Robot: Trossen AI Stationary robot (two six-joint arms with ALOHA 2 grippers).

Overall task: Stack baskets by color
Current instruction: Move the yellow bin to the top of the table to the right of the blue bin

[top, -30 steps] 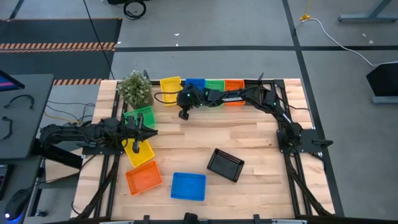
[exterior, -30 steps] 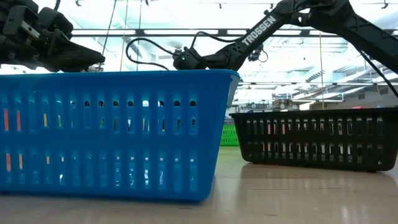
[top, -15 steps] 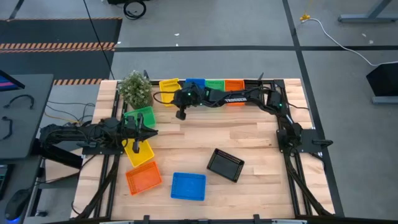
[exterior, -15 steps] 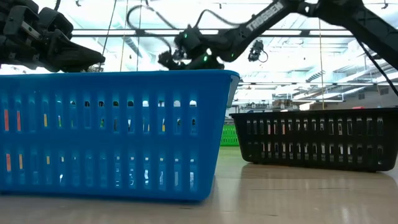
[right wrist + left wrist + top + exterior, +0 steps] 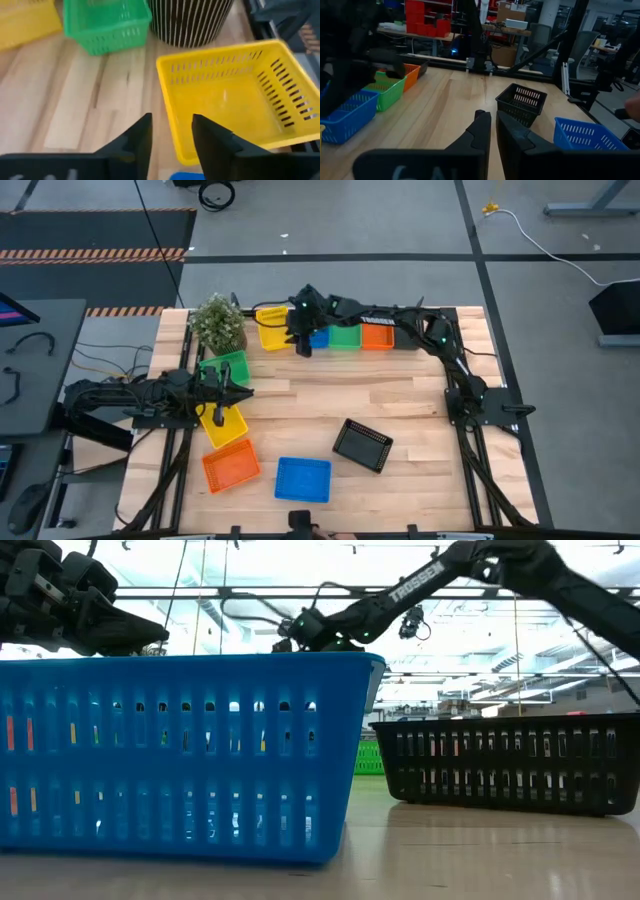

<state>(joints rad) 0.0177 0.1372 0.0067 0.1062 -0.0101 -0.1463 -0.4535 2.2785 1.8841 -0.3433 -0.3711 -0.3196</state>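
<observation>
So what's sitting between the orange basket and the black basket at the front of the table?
A blue basket lies between the orange basket and the black basket, apart from both. The high view shows it clearly.

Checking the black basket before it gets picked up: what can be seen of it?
The black basket is a shallow rectangular tray that looks like plastic, its walls slotted with vertical perforations. It sits upright and empty on the wooden table, turned at an angle to the table's edges, right of the blue basket. Nothing touches it.
</observation>
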